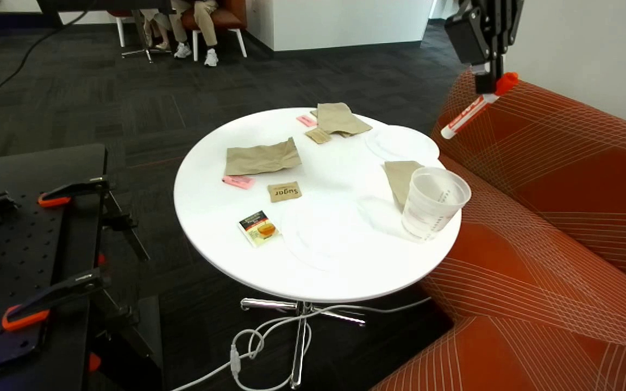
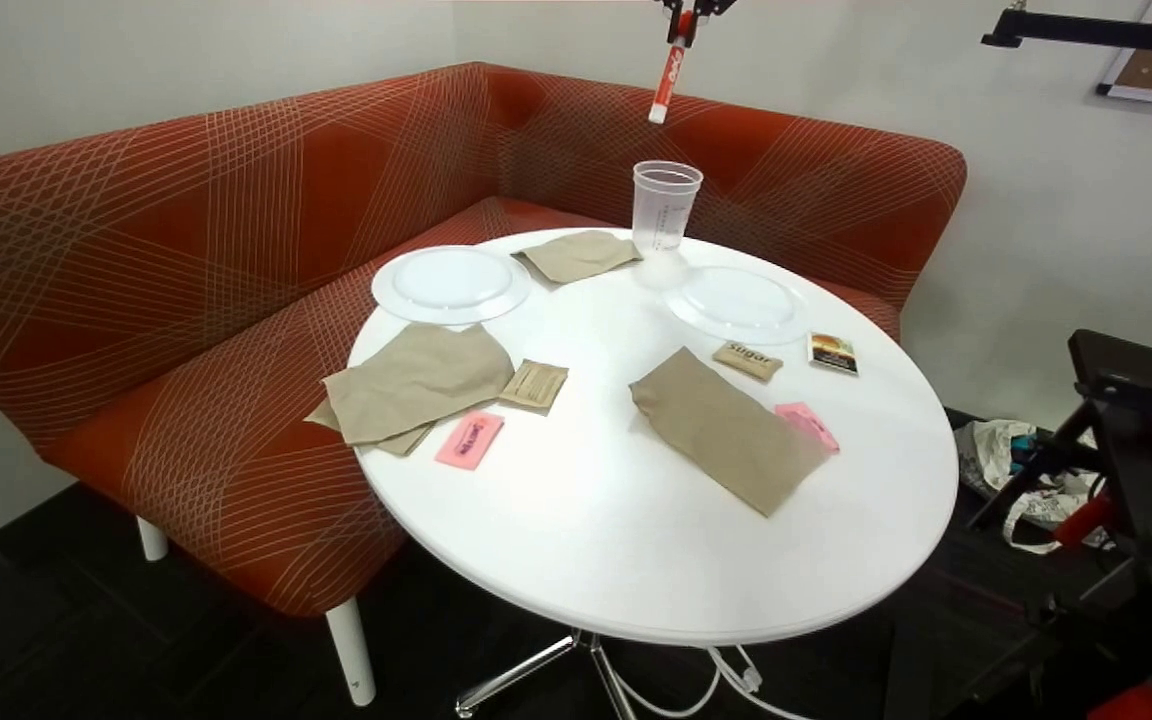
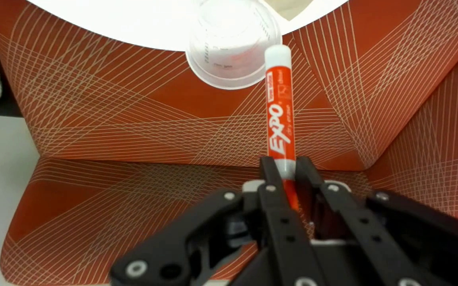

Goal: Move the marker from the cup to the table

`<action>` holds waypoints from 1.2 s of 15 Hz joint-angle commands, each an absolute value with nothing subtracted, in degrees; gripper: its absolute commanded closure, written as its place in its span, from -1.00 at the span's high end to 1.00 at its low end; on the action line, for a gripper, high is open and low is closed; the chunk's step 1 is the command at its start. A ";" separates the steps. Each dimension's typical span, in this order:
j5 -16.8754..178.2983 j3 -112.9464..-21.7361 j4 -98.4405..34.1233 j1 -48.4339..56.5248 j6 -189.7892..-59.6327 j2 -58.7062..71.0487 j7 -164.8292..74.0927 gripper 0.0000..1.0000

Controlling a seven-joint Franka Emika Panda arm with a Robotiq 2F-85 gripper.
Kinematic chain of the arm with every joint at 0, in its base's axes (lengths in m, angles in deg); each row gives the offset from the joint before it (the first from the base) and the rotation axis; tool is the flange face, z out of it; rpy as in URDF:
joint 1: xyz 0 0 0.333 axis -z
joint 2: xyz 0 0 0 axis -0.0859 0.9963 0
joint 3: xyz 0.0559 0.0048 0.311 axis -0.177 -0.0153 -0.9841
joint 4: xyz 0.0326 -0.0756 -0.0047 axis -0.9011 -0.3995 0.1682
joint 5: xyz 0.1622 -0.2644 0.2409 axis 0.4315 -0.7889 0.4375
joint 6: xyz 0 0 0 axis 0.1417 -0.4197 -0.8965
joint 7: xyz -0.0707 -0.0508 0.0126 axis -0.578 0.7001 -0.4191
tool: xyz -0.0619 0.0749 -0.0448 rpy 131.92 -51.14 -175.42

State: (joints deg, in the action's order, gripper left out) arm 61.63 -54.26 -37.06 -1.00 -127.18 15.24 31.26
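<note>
I've got the marker (image 3: pixel 280 115) up in the air, tilted white end down, higher than the cup (image 2: pixel 661 213) and clear of it; my end effector (image 3: pixel 286 163) is closed to the marker's thickness, pinching it near its red end; the marker should be light and stiff, nothing to crush, but that smooth round barrel could swivel in so narrow a pinch; mid-barrel would be the steadier hold, and a tug on what looks like the cap might loosen it; I'd lay it flat on the tabletop (image 2: pixel 576 540) gently, since it may roll.
</note>
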 commanded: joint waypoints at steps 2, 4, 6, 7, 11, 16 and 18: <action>59.66 -57.52 -44.63 -1.84 -126.78 7.84 30.17 -0.92; 59.78 -59.44 -46.83 -1.85 -127.39 6.54 29.83 -0.92; 60.40 -61.61 -48.62 -1.93 -127.60 5.92 29.16 -0.92; 61.08 -62.81 -49.25 -1.84 -127.47 5.74 28.14 -0.92; 63.85 -66.63 -49.92 -1.88 -127.48 7.60 24.18 -0.92; 74.47 -70.46 -48.20 -0.82 -126.33 11.73 14.37 -0.92; 78.32 -71.03 -47.40 -0.76 -125.58 13.56 10.68 -0.92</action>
